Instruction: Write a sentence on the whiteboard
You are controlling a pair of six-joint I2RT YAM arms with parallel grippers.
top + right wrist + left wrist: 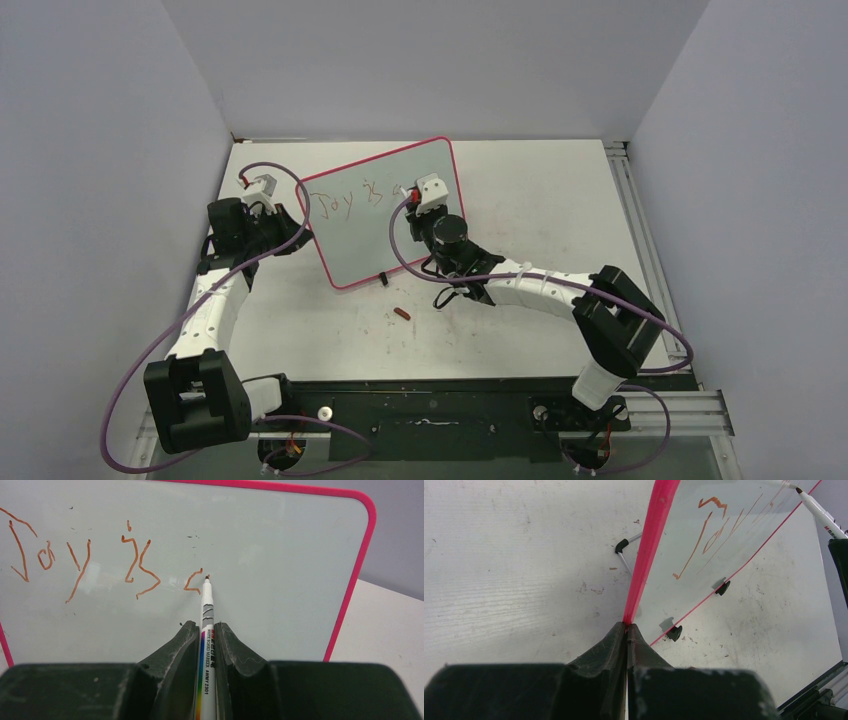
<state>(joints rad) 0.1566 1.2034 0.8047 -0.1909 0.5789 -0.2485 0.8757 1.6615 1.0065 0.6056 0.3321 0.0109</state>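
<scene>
The whiteboard [385,235], white-grey with a pink-red frame, stands tilted on its black feet at the table's far middle. The sentence [85,560] reads "Joy is c" in reddish-brown; it also shows in the top view [345,198]. My right gripper [205,626] is shut on a white whiteboard marker [206,630], whose tip touches the board just right of the "c". In the top view my right gripper [422,192] is at the board's upper right. My left gripper [627,626] is shut on the board's pink left edge [646,555]; in the top view my left gripper [297,232] is at the board's left side.
A small reddish-brown marker cap [401,314] lies on the tabletop in front of the board. A black board foot [384,279] sticks out at the board's near edge. Grey walls close the table's back and sides. A metal rail [640,230] runs along the right edge.
</scene>
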